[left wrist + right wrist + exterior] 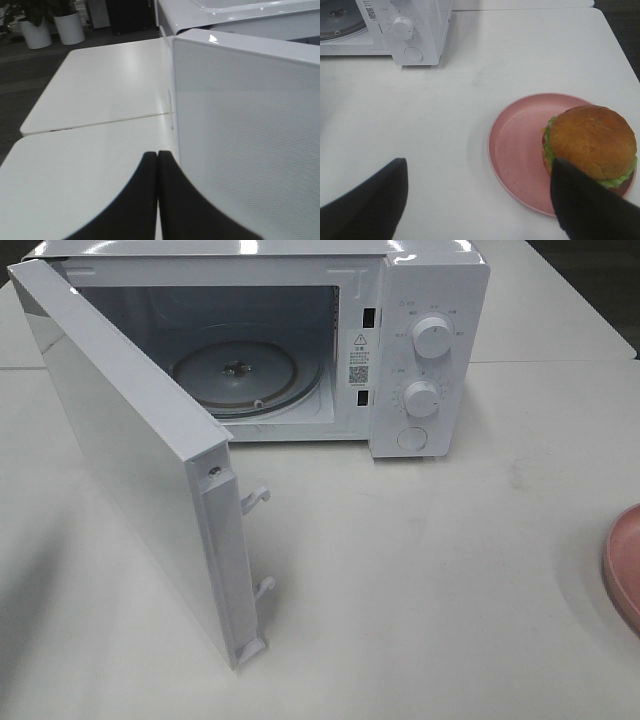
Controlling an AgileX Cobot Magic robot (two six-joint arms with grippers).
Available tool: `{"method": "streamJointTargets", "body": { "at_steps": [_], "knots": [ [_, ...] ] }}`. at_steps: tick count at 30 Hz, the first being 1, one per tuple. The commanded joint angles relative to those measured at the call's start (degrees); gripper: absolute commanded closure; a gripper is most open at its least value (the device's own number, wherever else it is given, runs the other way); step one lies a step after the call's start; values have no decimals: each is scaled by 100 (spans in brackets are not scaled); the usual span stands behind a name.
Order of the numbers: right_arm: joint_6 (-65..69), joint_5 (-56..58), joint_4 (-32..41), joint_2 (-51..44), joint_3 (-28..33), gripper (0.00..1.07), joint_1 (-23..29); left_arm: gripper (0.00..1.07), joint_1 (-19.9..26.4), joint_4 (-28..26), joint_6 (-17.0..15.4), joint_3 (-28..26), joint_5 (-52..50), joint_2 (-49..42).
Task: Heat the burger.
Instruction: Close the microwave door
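Hovering over the desk (470, 100), right gripper (477, 200) spread wide, empty, one finger overlapping the burger (592, 142) in the wrist view. Burger sits on pink plate (520, 150), off-centre, well apart from microwave (430, 300). Left gripper (158, 195) closed, fingers together, holding nothing, just beside the door (130, 460). Door swung wide; glass turntable (235, 375) bare. Judged: opening done; grasping, loading, closing, setting the dial (432, 337) all remain.

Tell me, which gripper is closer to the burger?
Right. The right gripper hangs open just above the burger on its pink plate; the left gripper is shut beside the microwave door.
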Motion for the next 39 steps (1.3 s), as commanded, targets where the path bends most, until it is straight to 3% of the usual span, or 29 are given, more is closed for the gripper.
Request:
{"method": "streamJointTargets", "body": {
  "at_steps": [1,2,5,7,14,20,31,39],
  "knots": [
    [-52,-23,-17,-149,17,32,-29,107,-23,808,-814,29,-584,498],
    [-52,-23,-17,-149,17,32,-29,107,-23,1203,-1146,29,-1014,791],
    [-52,-23,-17,-149,17,32,-29,107,-23,1381,-1289,17,-1272,963],
    [-52,-23,-17,-149,17,32,-29,107,-23,1799,-1541,-11,-2028,1599],
    [-52,-23,-17,-149,17,32,-29,107,-550,1811,-1513,-321,-2177,2303],
    [-52,-23,-17,-149,17,32,-29,107,-1278,1077,-1450,-567,-2160,2676],
    [-52,-23,-17,-149,17,32,-29,107,-2063,338,-1392,-1083,-2000,3180],
    [-52,-23,-17,-149,17,32,-29,107,-2653,-487,-1020,-1581,-1662,3478]
  ]
}}
